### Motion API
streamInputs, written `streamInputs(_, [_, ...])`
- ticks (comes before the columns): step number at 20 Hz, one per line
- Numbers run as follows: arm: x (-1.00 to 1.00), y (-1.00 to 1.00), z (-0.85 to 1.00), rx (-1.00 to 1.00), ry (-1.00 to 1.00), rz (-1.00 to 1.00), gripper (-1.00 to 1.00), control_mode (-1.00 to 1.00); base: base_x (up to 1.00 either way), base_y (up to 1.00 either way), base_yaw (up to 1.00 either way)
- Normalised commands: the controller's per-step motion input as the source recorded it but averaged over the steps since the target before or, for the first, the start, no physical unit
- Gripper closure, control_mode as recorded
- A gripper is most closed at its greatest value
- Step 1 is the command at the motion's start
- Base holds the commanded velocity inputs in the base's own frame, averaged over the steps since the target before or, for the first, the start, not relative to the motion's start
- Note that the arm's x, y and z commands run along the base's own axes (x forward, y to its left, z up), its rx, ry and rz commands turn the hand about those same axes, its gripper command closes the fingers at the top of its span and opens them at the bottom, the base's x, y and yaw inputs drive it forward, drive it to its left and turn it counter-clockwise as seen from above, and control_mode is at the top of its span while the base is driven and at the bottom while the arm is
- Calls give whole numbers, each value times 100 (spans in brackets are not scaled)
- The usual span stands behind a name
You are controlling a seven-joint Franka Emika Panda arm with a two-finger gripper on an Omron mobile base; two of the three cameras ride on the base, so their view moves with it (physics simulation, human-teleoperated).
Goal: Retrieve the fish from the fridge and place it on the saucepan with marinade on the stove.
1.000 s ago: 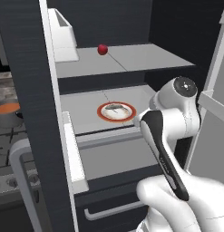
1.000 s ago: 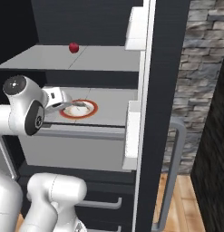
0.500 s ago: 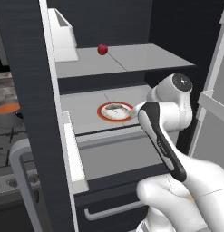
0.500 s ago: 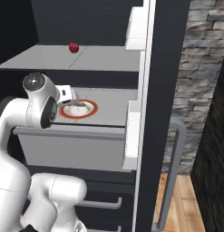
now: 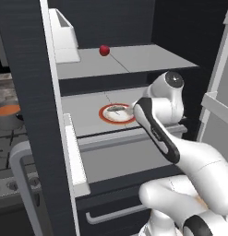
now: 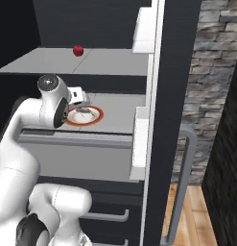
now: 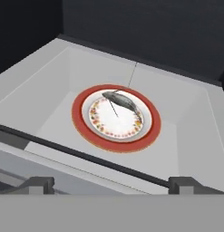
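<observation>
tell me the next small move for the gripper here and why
Probably ease the open gripper forward and down over the fish. The fish lies untouched on the far side of the orange-rimmed plate on the fridge shelf, and the fingertips look short of the plate, nearer the shelf's front edge.

A small red ball (image 5: pixel 104 50) sits toward the back of the upper grey shelf (image 5: pixel 147 57), alone on its flat surface. On the shelf below (image 7: pixel 186 136) lies a white plate with an orange-red rim (image 7: pixel 116 118) and a speckled inner ring, set near the middle, clear of the walls. To the right stands a grey stone wall (image 6: pixel 211 72), with wooden floor (image 6: pixel 187 211) at its foot
</observation>
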Motion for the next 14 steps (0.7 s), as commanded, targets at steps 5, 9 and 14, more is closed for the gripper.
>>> streamInputs(5, [41, 0, -34, 0, 4, 0, -100, -100, 0, 0, 0])
streamInputs(9, [44, 0, -18, 0, 2, 0, -100, -100, 0, 0, 0])
streamInputs(14, [44, 3, -7, 0, 3, 0, -100, -100, 0, 0, 0])
